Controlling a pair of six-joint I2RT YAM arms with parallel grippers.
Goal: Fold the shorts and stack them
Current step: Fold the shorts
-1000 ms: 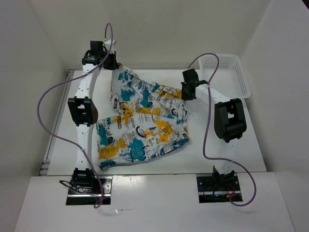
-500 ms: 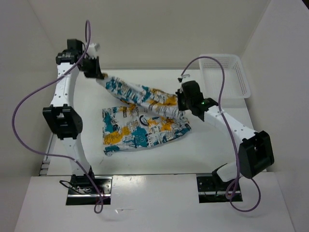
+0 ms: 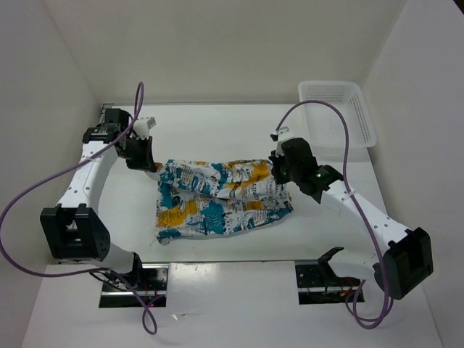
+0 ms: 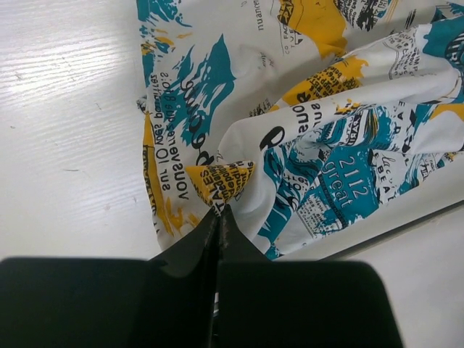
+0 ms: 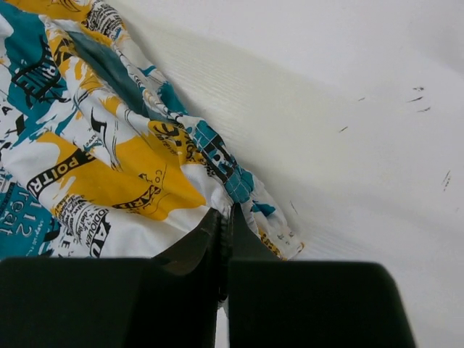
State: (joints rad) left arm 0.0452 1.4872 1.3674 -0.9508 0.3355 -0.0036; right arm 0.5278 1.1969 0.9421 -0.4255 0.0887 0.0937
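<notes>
The shorts [image 3: 221, 199], white fabric with teal, orange-yellow and black print, lie folded over in the middle of the table. My left gripper [image 3: 154, 168] is shut on their upper left corner; the left wrist view shows the fingertips [image 4: 220, 209] pinching a yellow-printed fold of the shorts [image 4: 312, 123]. My right gripper [image 3: 277, 176] is shut on their upper right edge; the right wrist view shows its tips [image 5: 225, 212] clamped on the hem of the shorts [image 5: 109, 145] well above the table.
A white mesh basket [image 3: 341, 112] stands at the back right corner. White walls enclose the table [image 3: 217, 130] on three sides. Purple cables loop from both arms.
Both grippers have carried the far edge of the shorts toward the near side, laying it over the lower half. The left arm swung left and nearer; the right arm drew back toward the near side.
</notes>
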